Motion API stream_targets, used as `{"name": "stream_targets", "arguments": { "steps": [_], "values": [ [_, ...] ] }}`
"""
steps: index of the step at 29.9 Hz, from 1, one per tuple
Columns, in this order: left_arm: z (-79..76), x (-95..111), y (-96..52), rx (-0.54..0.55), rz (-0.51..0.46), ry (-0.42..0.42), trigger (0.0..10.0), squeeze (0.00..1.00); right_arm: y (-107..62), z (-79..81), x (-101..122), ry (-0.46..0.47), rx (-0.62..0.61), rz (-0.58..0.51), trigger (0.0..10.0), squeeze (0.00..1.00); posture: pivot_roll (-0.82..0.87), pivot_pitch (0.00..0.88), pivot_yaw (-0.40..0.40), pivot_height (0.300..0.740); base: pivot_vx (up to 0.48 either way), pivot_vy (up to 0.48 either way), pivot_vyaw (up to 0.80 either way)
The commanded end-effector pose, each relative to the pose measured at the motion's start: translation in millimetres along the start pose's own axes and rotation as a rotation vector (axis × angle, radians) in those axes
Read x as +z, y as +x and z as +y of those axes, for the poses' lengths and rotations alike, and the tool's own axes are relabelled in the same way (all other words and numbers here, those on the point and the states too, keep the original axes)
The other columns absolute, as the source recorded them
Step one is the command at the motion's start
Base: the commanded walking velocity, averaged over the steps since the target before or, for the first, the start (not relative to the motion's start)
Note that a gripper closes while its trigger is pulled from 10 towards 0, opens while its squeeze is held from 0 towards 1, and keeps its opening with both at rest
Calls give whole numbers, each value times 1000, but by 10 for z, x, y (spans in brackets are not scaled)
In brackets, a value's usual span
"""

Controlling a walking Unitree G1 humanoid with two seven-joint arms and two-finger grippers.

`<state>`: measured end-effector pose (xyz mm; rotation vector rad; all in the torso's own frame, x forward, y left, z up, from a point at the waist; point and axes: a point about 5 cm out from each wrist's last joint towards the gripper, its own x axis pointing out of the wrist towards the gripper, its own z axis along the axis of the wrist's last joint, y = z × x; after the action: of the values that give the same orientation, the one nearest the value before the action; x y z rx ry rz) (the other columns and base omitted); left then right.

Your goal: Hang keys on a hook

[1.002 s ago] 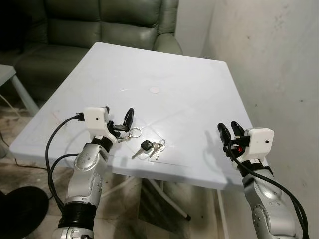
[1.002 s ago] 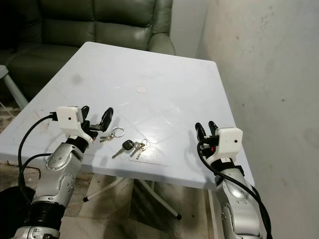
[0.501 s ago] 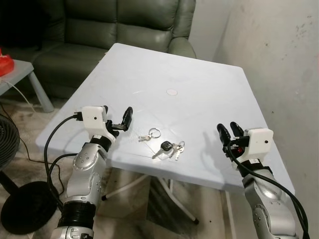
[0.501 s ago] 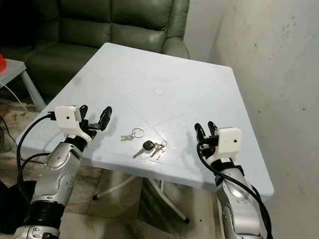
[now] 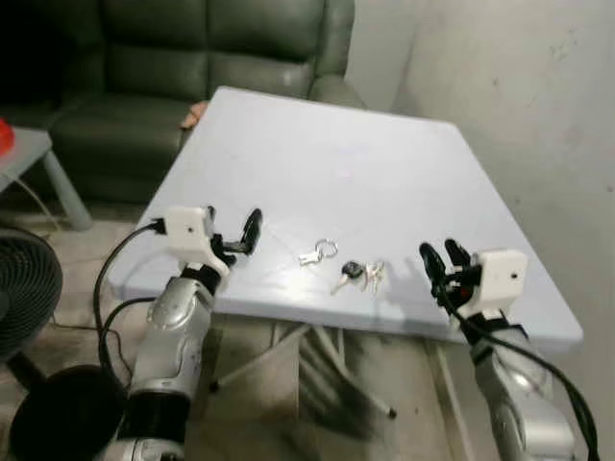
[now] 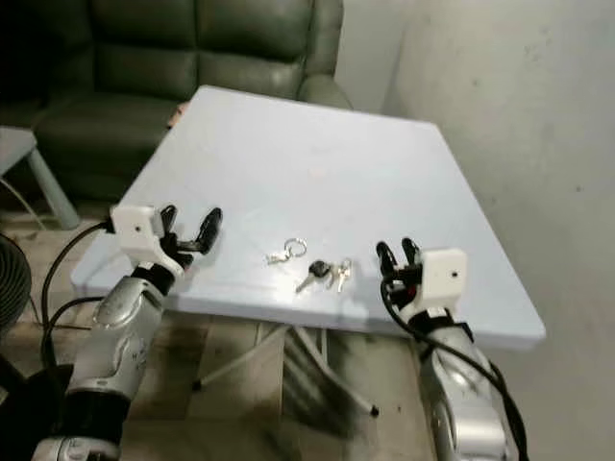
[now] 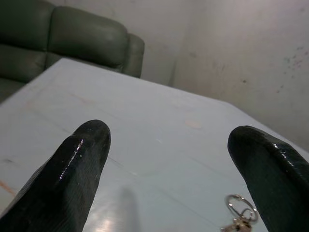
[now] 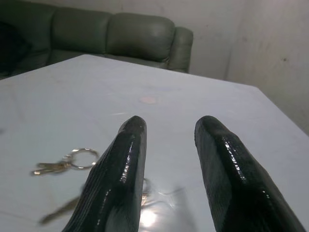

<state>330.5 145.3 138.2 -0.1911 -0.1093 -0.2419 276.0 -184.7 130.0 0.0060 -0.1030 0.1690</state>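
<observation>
A fan (image 5: 24, 279) stands on the floor at far left, with a dark sofa (image 5: 183, 58) behind the white table (image 5: 384, 182). The left gripper (image 5: 233, 240) hovers over the table's near left edge, its two black fingers (image 7: 77, 164) spread wide with nothing between them. Just right of it, near the front edge, lies a small set of keys (image 5: 317, 254): a thin silver ring with a couple of short pale keys fanned out toward the left gripper. Beside it, apart from it, lies a second bunch (image 5: 357, 276), a key with a black plastic head and a few silver keys splayed next to it. Both bunches lie flat on the tabletop between the two grippers. The right gripper (image 5: 440, 262) hangs at the table's near right edge, fingers (image 8: 116, 179) slightly parted and holding nothing. A bare plaster wall (image 5: 519, 106) runs along the right.
</observation>
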Motion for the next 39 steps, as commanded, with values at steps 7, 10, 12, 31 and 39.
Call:
{"name": "stream_targets", "arguments": {
  "steps": [7, 10, 12, 31, 39],
  "values": [
    [49, 33, 9, 31, 6, 30, 10000, 0, 28, 7, 20, -24, -12, 9, 10000, 0, 18, 0, -103, 740, 0, 0, 0],
    [34, 26, 1, 23, 8, 28, 10000, 0, 38, -24, 1, -50, -33, 33, 10000, 0, 18, 0, -103, 740, 0, 0, 0],
    [34, 20, 3, 22, 13, 31, 10000, 0, 54, -54, -15, -63, -49, 55, 10000, 0, 17, 0, -102, 740, 0, 0, 0],
    [18, 34, -8, 6, 0, 58, 10000, 0, 93, -85, -13, -109, 5, 70, 10000, 0, 14, 0, -94, 740, 0, 0, 0],
    [-175, -59, -120, -83, 16, 86, 10000, 0, 159, -161, -45, -188, 72, 122, 10000, 0, 28, 0, -102, 740, 0, 0, 0]
  ]
}}
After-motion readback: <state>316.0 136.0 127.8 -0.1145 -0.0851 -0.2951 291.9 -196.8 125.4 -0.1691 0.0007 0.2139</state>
